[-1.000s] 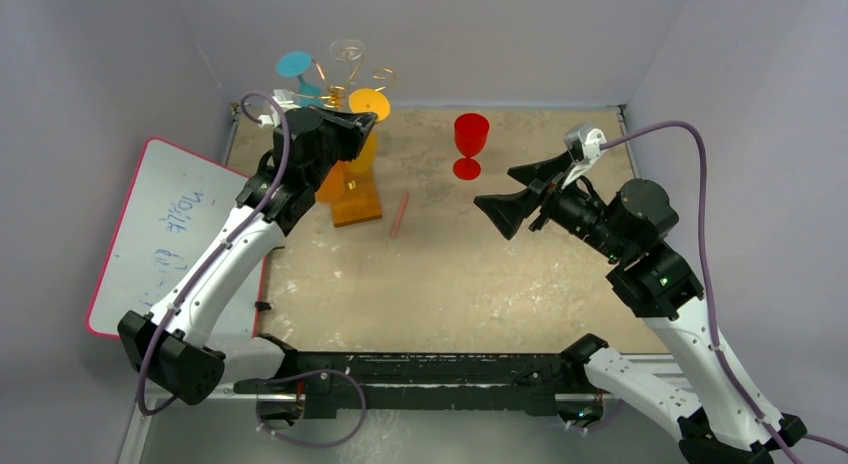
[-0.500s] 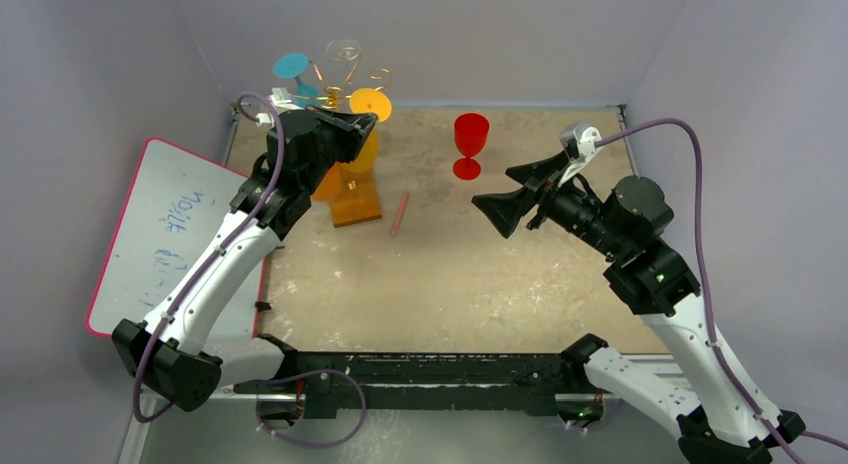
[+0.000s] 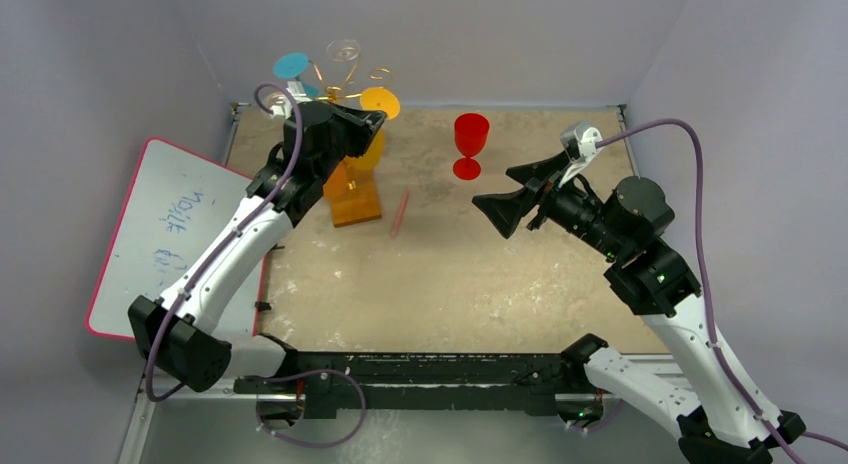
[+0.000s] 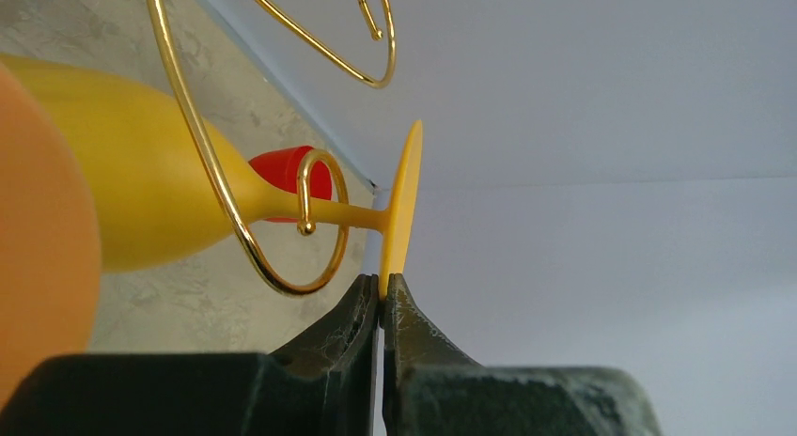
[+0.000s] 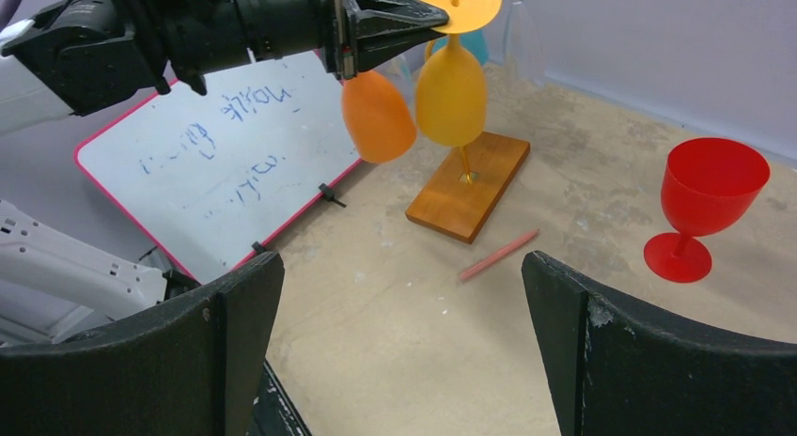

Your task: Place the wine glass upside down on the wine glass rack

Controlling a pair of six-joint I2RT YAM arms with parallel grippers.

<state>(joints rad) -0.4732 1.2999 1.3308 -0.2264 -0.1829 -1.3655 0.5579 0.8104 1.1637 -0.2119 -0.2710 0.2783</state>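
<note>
The wine glass rack [image 3: 356, 200] is a gold wire tree on an orange-brown wooden base at the back left; it also shows in the right wrist view [image 5: 470, 196]. A yellow wine glass [image 5: 451, 88] hangs upside down with its stem inside a gold scroll arm [image 4: 315, 220]. My left gripper [image 3: 372, 124] is shut on the rim of the glass's flat foot [image 4: 400, 206]. An orange glass [image 5: 376, 116] hangs beside it. A red wine glass [image 3: 471, 139] stands upright on the table. My right gripper [image 3: 495, 187] is open and empty, to the right of the red glass and apart from it.
A cyan glass foot [image 3: 293, 64] and a clear glass [image 3: 346, 51] sit high on the rack. A pink pencil [image 3: 400, 214] lies right of the base. A pink-framed whiteboard [image 3: 170, 229] lies at the left. Grey walls close in the back and sides.
My left gripper has shifted slightly right with the yellow glass's foot in it. The right arm has barely moved.
</note>
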